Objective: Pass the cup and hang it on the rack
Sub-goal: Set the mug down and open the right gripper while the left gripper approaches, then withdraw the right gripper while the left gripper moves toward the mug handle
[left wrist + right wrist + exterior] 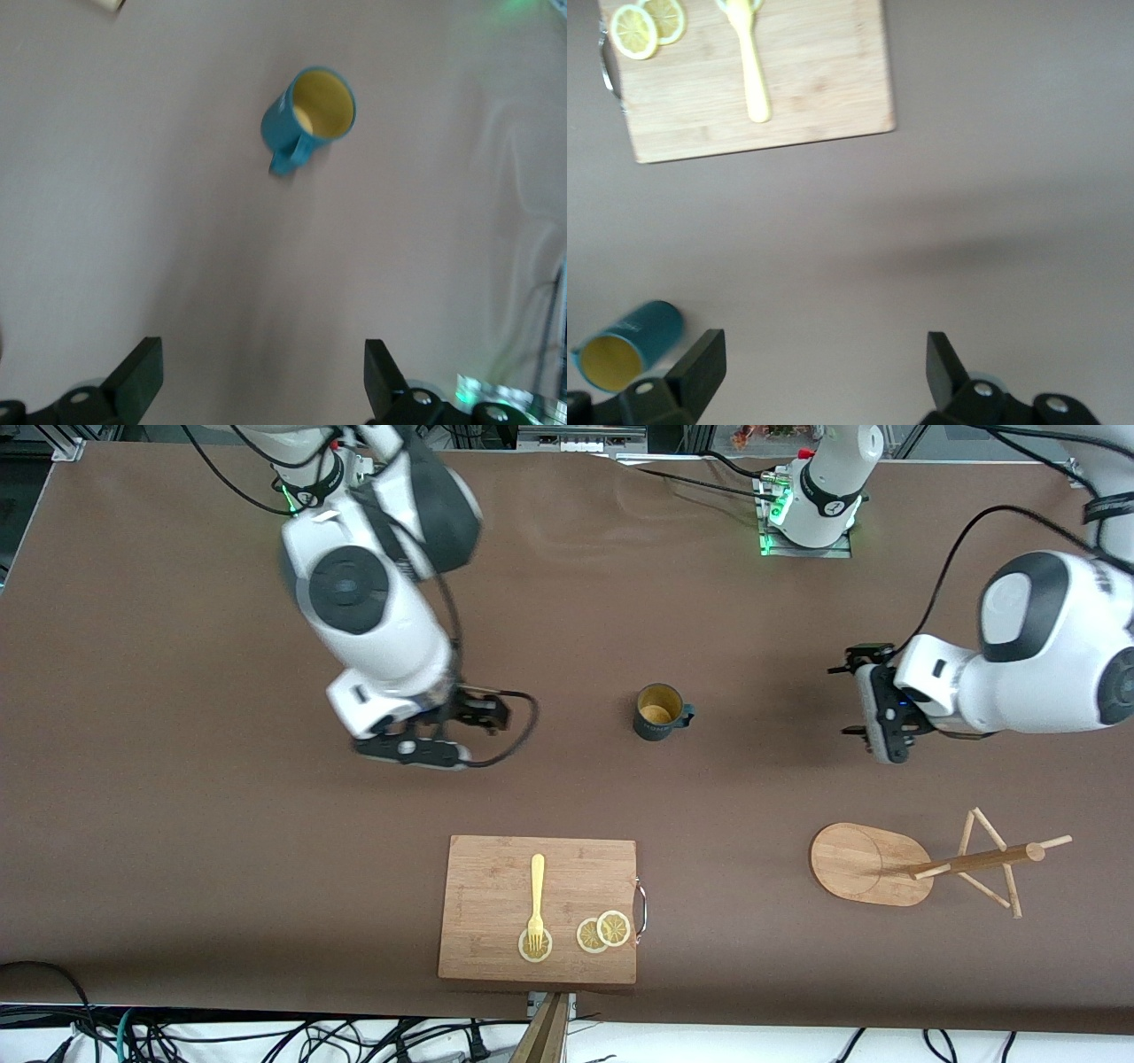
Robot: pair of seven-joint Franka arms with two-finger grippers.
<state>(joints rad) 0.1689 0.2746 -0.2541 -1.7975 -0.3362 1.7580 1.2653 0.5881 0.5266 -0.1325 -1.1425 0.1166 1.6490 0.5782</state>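
Cup (660, 713) upright on table, handle toward left claw (873, 707); both claws wide open, empty.

teal cup (659, 714) upright, rack (921, 864) (wooden) standing

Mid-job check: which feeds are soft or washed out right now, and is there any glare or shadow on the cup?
Front view: sharp, evenly lit; the cup shows no glare and only a faint shadow. Left wrist view: hazy and washed out, the cup soft-edged, green glow at the corners. Right wrist view: soft, a broad dim shadow band across the table, the cutting board readable.
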